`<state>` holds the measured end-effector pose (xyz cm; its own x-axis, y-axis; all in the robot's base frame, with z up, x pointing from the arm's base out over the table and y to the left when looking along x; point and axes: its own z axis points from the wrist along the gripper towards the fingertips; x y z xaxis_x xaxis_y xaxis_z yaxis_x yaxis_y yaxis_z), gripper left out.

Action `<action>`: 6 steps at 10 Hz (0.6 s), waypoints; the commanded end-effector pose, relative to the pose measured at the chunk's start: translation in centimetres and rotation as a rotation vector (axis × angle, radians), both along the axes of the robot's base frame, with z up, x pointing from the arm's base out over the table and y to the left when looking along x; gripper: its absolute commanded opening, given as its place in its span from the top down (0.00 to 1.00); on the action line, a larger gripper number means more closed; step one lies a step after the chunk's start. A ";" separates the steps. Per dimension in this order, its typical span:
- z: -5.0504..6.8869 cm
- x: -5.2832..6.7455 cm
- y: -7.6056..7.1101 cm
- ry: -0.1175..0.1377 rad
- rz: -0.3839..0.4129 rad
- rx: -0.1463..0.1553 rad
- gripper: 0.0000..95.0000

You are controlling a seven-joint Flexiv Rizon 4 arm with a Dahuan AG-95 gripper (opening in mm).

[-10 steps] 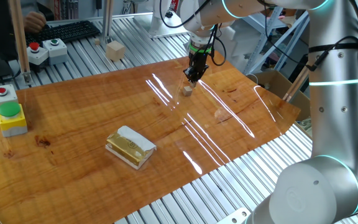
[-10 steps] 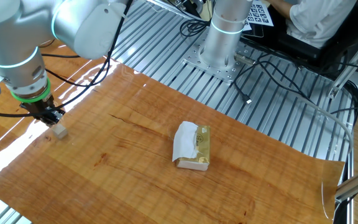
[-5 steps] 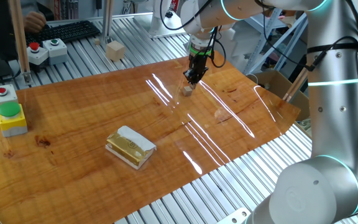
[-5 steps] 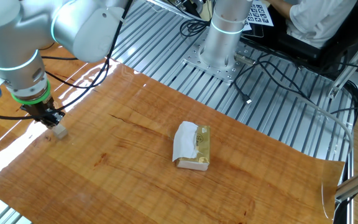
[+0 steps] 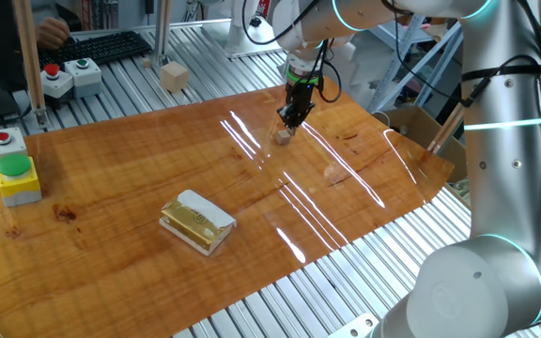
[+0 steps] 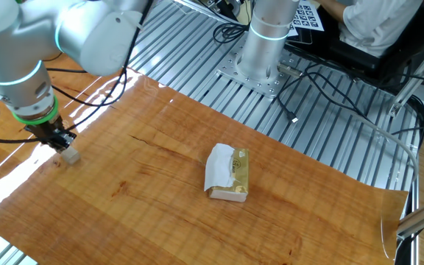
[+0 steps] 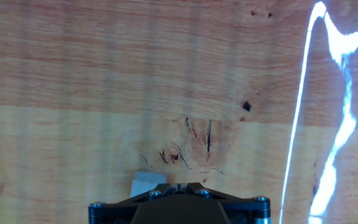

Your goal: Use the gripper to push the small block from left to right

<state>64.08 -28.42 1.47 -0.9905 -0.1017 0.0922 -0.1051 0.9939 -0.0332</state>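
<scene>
Packet: a yellow packet with white wrapping lies flat on the wooden bench, nearest the camera in one fixed view, well apart from the small block. Its long axis runs slantwise across the wood grain.
Small block: a tiny pale tan cube rests flat on the bench, beyond the packet and toward the far edge of the wood. Being a cube, it has no long axis; its faces sit turned a little against the grain.
Tool: the black tool on the white-silver arm points down, its tips just above and behind the small block. In the other fixed view the tips meet the block at its side. In the hand view the fingers are pressed together, nothing between them, with a corner of the block showing just left of them.
Larger cube: a bigger pale cube stands on the metal slats past the bench, far from the small block.
Buttons: a yellow box with a green button sits at the bench's left end, well apart from the small block.
</scene>
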 end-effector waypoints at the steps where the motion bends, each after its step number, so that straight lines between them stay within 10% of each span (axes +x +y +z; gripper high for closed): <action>1: -0.1 -0.1 0.2 -0.001 -0.013 0.012 1.00; 6: -0.3 -0.7 1.2 -0.008 -0.029 0.016 1.00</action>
<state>63.12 -26.90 1.25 -0.9942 -0.0708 0.0810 -0.0727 0.9971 -0.0208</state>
